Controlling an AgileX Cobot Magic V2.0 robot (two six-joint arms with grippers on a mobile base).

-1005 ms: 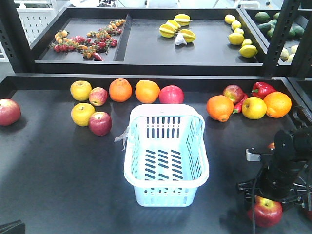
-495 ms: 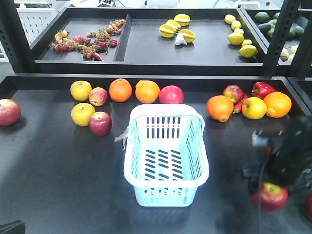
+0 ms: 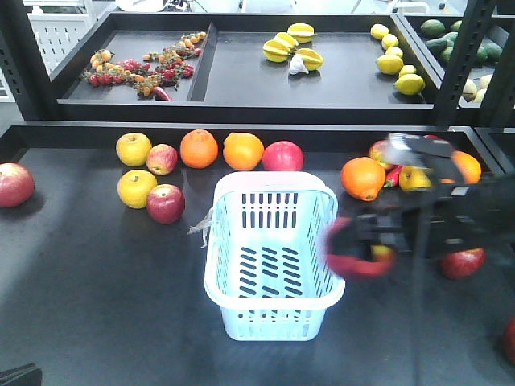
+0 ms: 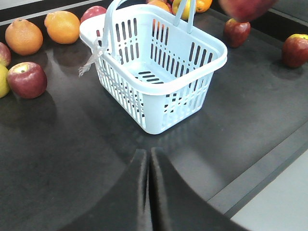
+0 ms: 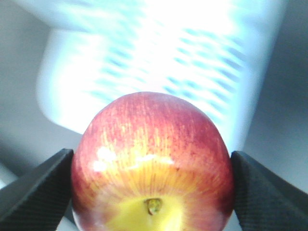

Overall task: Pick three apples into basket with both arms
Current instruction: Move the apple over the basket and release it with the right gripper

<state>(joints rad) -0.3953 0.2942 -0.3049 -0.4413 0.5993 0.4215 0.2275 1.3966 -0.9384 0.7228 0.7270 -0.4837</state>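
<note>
The pale blue basket stands mid-table, and the left wrist view shows the basket with nothing in it. My right gripper, motion-blurred, hangs at the basket's right rim, shut on a red apple. In the right wrist view that apple fills the space between the black fingers, over the blurred basket. My left gripper is shut on nothing, low over the front left of the table. Other red apples lie at the left, behind the basket and at the right.
Two oranges and two yellow apples lie in the back-left row. An orange, a red pepper and more fruit sit back right. A raised shelf with small fruit runs behind. Another red apple lies far left.
My right arm has lifted the red apple from the front right of the table and swung it left and up to the basket's right rim. The left gripper has stayed put.
</note>
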